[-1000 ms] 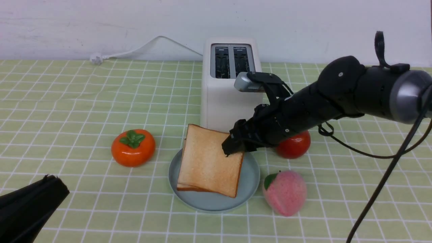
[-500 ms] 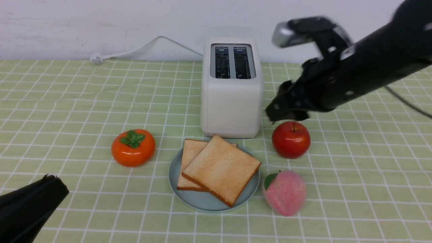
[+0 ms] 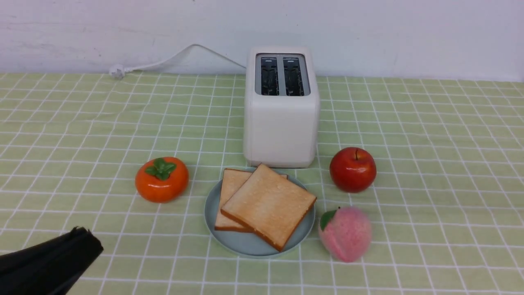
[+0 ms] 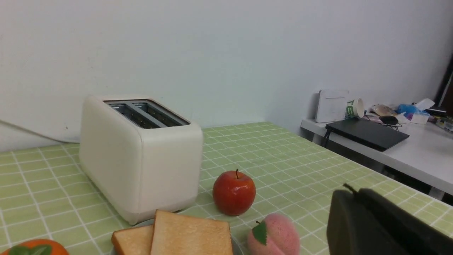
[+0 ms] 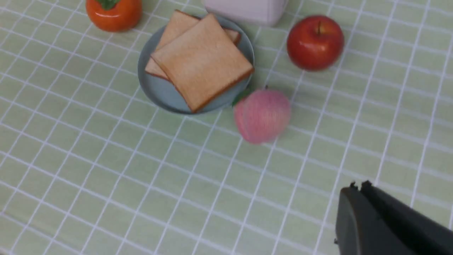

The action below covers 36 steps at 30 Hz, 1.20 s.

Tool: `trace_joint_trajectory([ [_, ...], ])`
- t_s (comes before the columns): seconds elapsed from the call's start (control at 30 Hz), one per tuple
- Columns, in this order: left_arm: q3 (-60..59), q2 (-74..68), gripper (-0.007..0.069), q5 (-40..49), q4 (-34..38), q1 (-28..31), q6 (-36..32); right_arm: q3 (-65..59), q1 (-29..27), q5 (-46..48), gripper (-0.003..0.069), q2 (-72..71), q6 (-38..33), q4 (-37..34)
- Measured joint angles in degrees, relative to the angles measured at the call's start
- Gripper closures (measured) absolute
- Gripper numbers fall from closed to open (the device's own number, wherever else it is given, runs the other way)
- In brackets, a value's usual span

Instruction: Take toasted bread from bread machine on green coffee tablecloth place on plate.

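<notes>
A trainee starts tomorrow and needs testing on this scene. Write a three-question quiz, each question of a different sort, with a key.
1. True or false: one slot of the bread machine holds a slice.
2. How does the toasted bread lie on the plate? A) two slices side by side, apart; B) one slice overlapping the other; C) both slices upright.
3. How many fruits sit on the green coffee tablecloth?

Key:
1. False; both slots are empty.
2. B.
3. Three: persimmon, apple, peach.
</notes>
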<state>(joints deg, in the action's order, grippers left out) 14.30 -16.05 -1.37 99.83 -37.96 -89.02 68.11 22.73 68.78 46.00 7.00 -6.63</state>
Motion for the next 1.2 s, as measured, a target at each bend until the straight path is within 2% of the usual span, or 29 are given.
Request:
trace_joint_trajectory([
  [0.23,0.0,0.0,0.0637,-1.5,0.0,0.0,0.0,-16.8,0.0,-0.5,0.0662,-17.8,8.1,1.4],
  [0.4,0.0,0.0,0.0637,-1.7,0.0,0.0,0.0,-29.8,0.0,-9.7,0.0658,-28.5,12.0,4.4],
  [0.53,0.0,0.0,0.0637,-1.7,0.0,0.0,0.0,-35.0,0.0,-14.0,0.0657,-31.3,12.8,4.7],
  [0.73,0.0,0.0,0.0637,-1.7,0.0,0.0,0.0,-40.8,0.0,-14.5,0.0651,-31.7,13.1,4.9],
  [0.97,0.0,0.0,0.0637,-1.8,0.0,0.0,0.0,-41.6,-0.3,-16.4,0.0645,-32.2,13.1,6.6],
  [1.07,0.0,0.0,0.0637,-1.8,0.0,0.0,0.0,-43.7,-5.3,-23.9,0.0655,-34.3,10.5,8.9],
  [1.2,0.0,0.0,0.0636,-1.8,0.0,0.0,0.0,-53.4,-14.7,-39.6,0.0678,-38.5,0.5,6.6],
])
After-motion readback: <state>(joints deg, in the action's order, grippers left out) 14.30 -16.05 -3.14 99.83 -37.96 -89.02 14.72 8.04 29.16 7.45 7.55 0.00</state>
